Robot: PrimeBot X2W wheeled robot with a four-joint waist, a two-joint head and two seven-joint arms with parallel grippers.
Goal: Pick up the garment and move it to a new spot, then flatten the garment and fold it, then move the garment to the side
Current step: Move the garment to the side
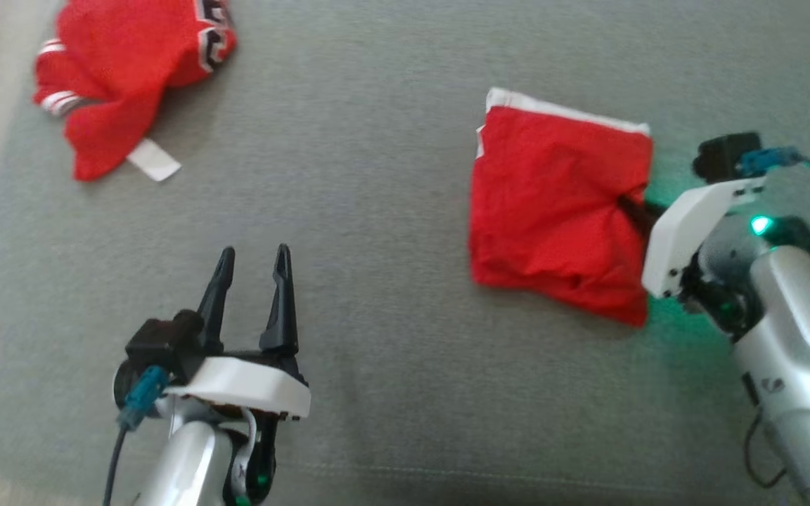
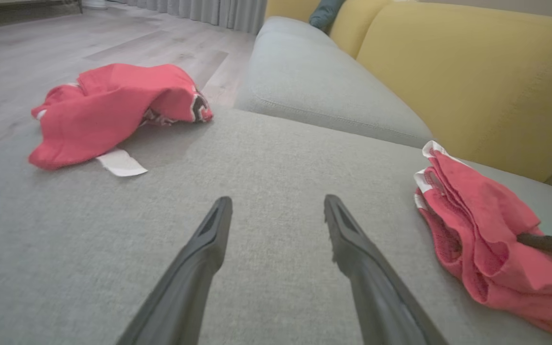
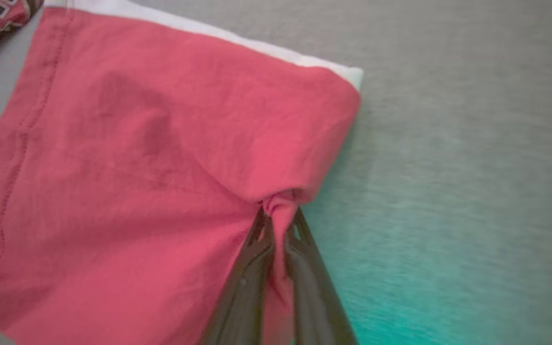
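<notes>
1. The folded red garment (image 1: 553,204) lies on the grey sofa cushion (image 1: 377,211), right of centre in the head view, as a rough square with a white band along its far edge.
2. The right gripper (image 1: 633,207) reaches in from the right, and its two dark fingers are pressed together on a small bunch of cloth at the garment's right-hand edge, about halfway along that edge.
3. In the right wrist view the pinched fabric puckers up between the fingertips, and creases run out from that spot across the cloth (the rest of the garment spreads up and to the left of the fingers).
4. So nearly all of the garment lies to the left of the right gripper, flat on the cushion, and only the gathered edge sits in its grip.
5. A green glow from the right arm's light falls on the cushion just beside that edge.
6. The left gripper (image 1: 254,260) stands well apart from the garment, low and left in the head view, its fingers spread with bare cushion between them.
7. A second red garment (image 1: 124,70) with black and white trim lies crumpled at the far left of the cushion, a white strip (image 1: 154,160) showing at its near edge.
8. The left wrist view shows a yellow backrest (image 2: 472,72) behind the folded garment.
</notes>
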